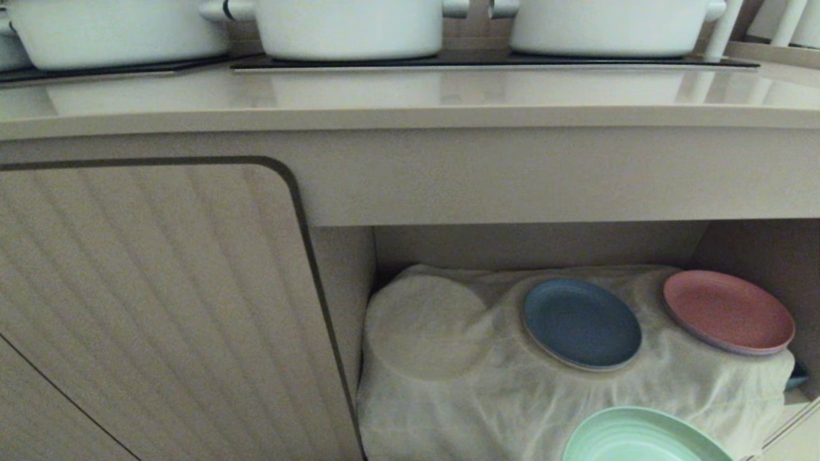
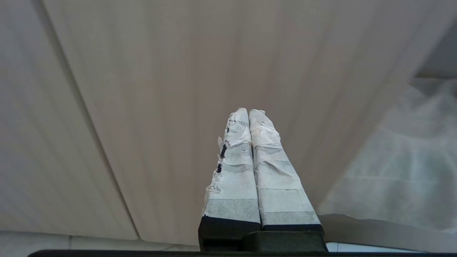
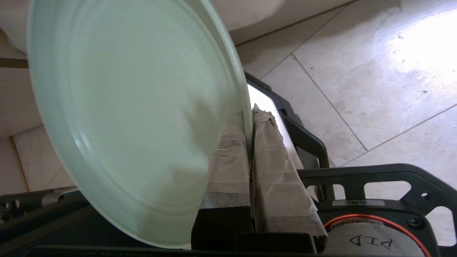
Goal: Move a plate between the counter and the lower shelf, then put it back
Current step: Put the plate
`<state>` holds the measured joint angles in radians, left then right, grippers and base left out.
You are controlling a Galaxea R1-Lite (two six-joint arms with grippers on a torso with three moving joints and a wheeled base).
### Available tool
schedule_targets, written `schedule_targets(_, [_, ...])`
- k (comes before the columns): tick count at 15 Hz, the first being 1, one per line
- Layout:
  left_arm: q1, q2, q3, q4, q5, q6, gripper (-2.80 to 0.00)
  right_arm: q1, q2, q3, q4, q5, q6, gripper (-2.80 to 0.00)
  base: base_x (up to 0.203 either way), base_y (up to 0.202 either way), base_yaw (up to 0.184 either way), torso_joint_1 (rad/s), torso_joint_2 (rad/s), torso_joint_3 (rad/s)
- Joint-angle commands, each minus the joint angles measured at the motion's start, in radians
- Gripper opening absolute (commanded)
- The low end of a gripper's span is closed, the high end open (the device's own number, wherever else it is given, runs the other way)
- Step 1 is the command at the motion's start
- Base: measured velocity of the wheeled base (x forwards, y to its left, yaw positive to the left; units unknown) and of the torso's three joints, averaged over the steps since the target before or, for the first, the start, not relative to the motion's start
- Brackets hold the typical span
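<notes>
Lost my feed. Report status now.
Right gripper shut on the plate rim, held in front of the lower shelf. Left gripper shut, empty. Blue plate, pink plate on shelf cloth.

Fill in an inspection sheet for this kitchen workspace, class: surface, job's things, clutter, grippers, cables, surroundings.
Surface: beige counter with black hob panels; no plate on it.
Job's things: mint-green plate held off the cloth-covered lower shelf.
Clutter: blue plate and pink plate on the shelf; white pots on the hob.
Grippers: right gripper shut on the plate's rim; left gripper shut, empty, by the cabinet door.
Cables: nothing seen.
Surroundings: tiled floor.
</notes>
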<state>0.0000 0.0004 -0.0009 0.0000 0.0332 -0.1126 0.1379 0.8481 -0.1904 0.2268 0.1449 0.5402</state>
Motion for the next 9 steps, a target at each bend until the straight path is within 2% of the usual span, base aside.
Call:
schedule_targets(1, [0.0,0.0,-0.001,0.0,0.001,-0.001,-2.8,0.0,0.002,0.0,0.002,0.001,0.003,-2.8,0.003,-0.131,-0.003,0.002,0.0,0.007])
schedule_targets(9, [0.0,0.0,0.0,0.0,0.001,-0.001,-2.8,0.0,0.001,0.0,0.003,0.001,0.002,-2.8,0.0,-0.191,0.002,0.004,0.0,0.002])
